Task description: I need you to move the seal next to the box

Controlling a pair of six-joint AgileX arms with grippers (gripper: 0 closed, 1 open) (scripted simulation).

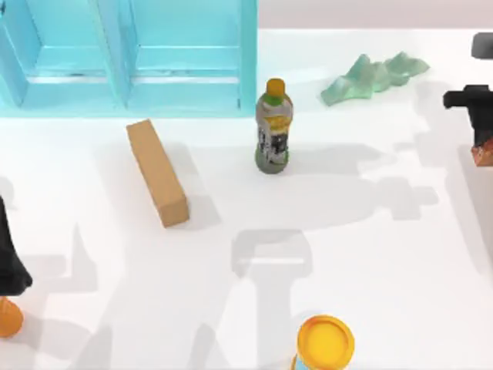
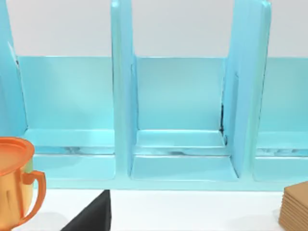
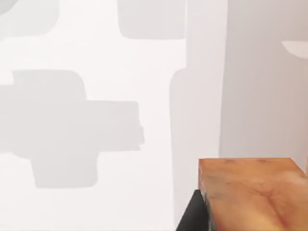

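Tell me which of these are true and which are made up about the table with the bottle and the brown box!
1. The bottle is standing up. True.
2. The cardboard box is touching the bottle. False: they stand apart, the box nearer the top view's left.
3. The seal sits right beside the box. False: it is at the table's right edge, at the right gripper, far from the box.
4. A blue shelf rack stands at the back left of the table. True.
5. An orange cup is seen from the left wrist camera. True.
6. The crumpled green thing lies inside the rack. False: it lies on the table right of the rack.
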